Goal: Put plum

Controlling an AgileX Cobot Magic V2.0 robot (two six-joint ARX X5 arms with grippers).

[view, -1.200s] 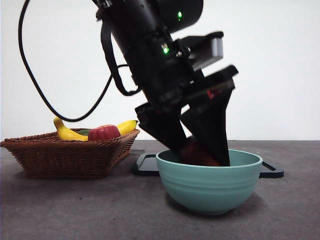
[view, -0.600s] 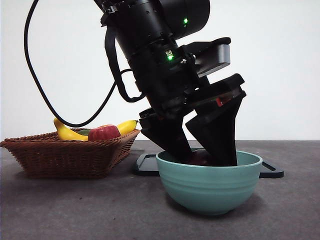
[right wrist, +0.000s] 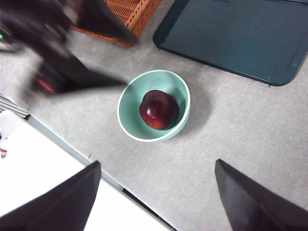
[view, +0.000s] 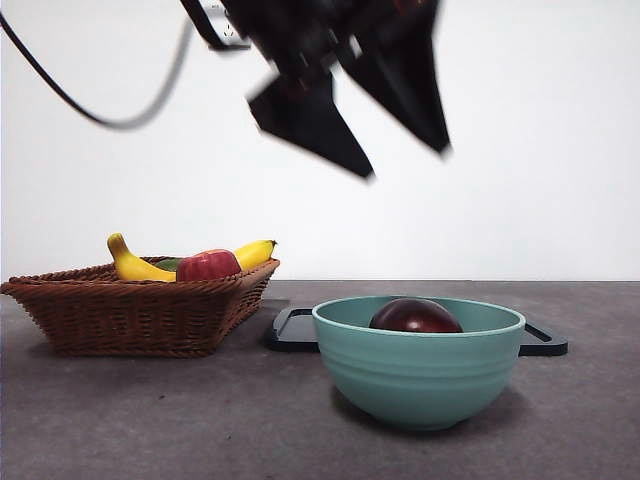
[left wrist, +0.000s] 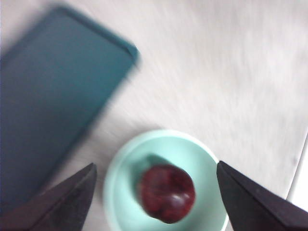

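Note:
The dark maroon plum [view: 416,316] lies inside the teal bowl [view: 418,372] near the front of the table, its top showing over the rim. From the left wrist the plum [left wrist: 167,193] sits in the bowl [left wrist: 125,163] straight below, between the spread jaws. My left gripper [view: 400,160] hangs open high above the bowl, blurred, holding nothing. My right gripper [right wrist: 156,197] is open and far up, looking down on the plum [right wrist: 159,109] in the bowl [right wrist: 129,103], with the left arm [right wrist: 62,62] blurred beside it.
A wicker basket [view: 140,310] with a banana [view: 135,264], a red apple [view: 208,265] and something green stands at the left. A dark tray [view: 295,330] lies flat behind the bowl. The table's front edge [right wrist: 72,154] runs below the bowl in the right wrist view.
The left gripper let go of the plum in the bowl and rose well above it. The plum now rests alone in the bowl.

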